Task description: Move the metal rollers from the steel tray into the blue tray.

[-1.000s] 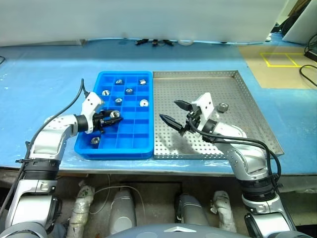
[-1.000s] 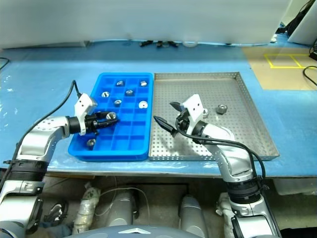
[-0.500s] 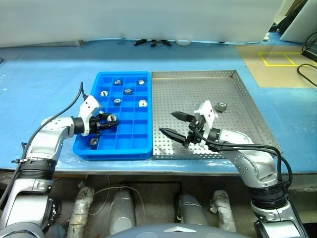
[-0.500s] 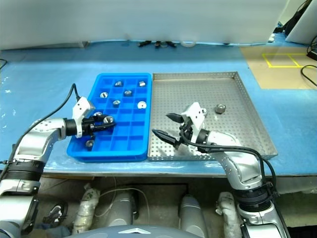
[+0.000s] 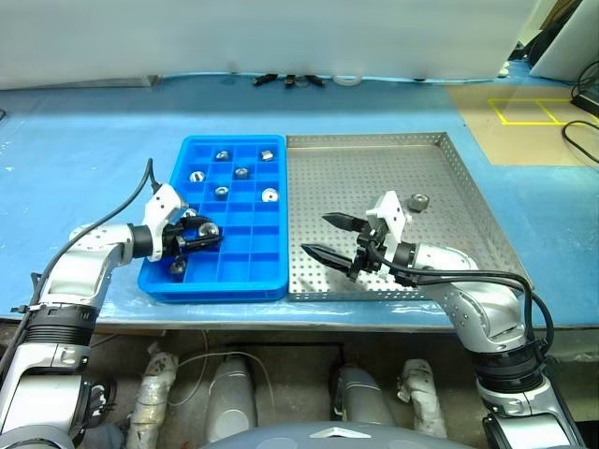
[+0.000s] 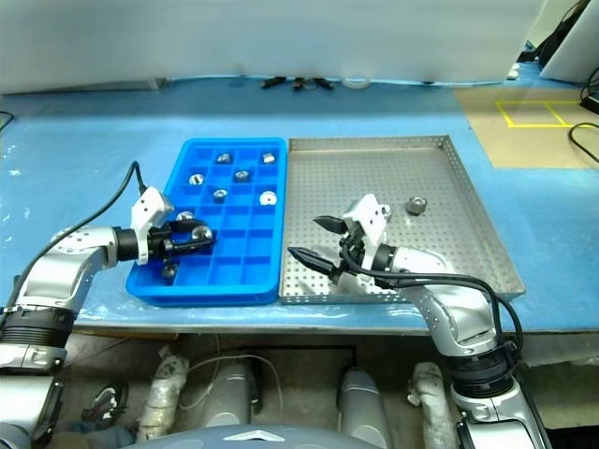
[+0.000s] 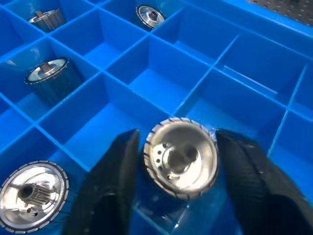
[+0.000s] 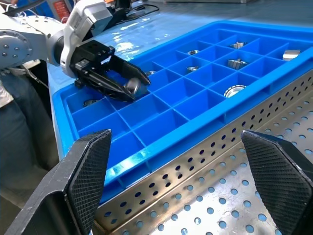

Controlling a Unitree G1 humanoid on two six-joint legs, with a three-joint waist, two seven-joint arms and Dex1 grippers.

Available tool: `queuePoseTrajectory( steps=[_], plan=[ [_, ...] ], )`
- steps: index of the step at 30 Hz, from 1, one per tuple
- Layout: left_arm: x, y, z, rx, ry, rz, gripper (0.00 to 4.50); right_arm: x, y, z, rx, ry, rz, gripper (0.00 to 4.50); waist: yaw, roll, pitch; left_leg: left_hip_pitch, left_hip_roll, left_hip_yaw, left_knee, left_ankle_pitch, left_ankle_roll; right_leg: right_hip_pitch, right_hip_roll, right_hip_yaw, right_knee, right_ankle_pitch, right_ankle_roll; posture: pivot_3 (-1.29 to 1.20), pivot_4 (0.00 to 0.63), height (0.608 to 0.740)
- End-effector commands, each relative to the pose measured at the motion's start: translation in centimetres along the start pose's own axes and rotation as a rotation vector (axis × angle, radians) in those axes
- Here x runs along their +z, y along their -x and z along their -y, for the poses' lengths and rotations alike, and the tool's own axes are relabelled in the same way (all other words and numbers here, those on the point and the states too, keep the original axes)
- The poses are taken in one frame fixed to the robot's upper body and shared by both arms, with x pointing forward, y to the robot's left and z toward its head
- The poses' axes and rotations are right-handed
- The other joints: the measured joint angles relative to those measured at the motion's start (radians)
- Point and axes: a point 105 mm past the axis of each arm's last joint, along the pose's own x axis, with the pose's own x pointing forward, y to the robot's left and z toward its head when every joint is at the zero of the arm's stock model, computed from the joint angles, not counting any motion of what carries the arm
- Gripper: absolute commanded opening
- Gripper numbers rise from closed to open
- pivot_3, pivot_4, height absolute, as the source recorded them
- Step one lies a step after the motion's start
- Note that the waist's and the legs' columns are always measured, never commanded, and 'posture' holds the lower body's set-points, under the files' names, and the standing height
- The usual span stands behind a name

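Left eye view shows several metal rollers [image 5: 270, 195] already in the blue tray [image 5: 271, 282], two rollers [image 5: 419, 200] left on the steel tray [image 5: 468, 224], the left gripper [image 5: 200, 233] loosening around another roller [image 5: 208, 227] over the blue tray, right gripper [image 5: 329, 238] spread empty

Workshop/lab bench: blue-covered table [image 5: 84, 150], perforated steel tray [image 5: 449, 178], blue tray [image 5: 248, 281] w/ compartments, yellow floor tape [image 5: 529, 112] far right
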Motion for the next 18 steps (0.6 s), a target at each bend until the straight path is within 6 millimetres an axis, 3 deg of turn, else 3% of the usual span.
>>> queuePoseTrajectory(
  steps=[1, 10, 15, 18],
  plan=[
    [-0.2, 0.1, 0.2, -0.011, -0.011, -0.014, 3.72, 1.1, -0.1, -0.3, 0.012, 0.048, 0.032, 4.5, 0.0, 0.0, 0.0, 0.0, 0.0, 0.0, 0.0, 0.0, 0.0, 0.0, 0.0, 0.0, 0.0, 0.0, 0.0, -0.11, 0.15, 0.74],
    [5.4, -0.8, 0.1, -0.051, -0.055, 0.152, 3.72, 1.5, 0.3, 0.2, -0.031, 0.077, 0.037, 4.5, 0.003, 0.0, 0.0, -0.001, 0.0, 0.0, 0.0, 0.0, 0.0, 0.0, 0.0, 0.0, 0.0, 0.0, 0.0, -0.13, 0.15, 0.74],
    [9.6, -2.3, 0.5, -0.098, -0.081, 0.268, 3.72, 2.1, 2.0, 2.0, -0.143, 0.092, 0.055, 4.5, 0.002, 0.0, 0.0, -0.001, 0.0, 0.0, 0.001, 0.0, 0.0, 0.001, 0.0, 0.0, 0.0, 0.0, 0.0, -0.16, 0.15, 0.74],
    [11.7, -4.5, 2.0, -0.195, -0.112, 0.31, 3.72, 1.7, 4.0, 3.6, -0.245, 0.098, 0.036, 4.5, 0.004, 0.0, 0.0, -0.001, 0.0, 0.0, 0.001, 0.0, 0.0, 0.001, 0.0, 0.001, 0.0, 0.0, 0.0, -0.19, 0.15, 0.74]
  ],
)
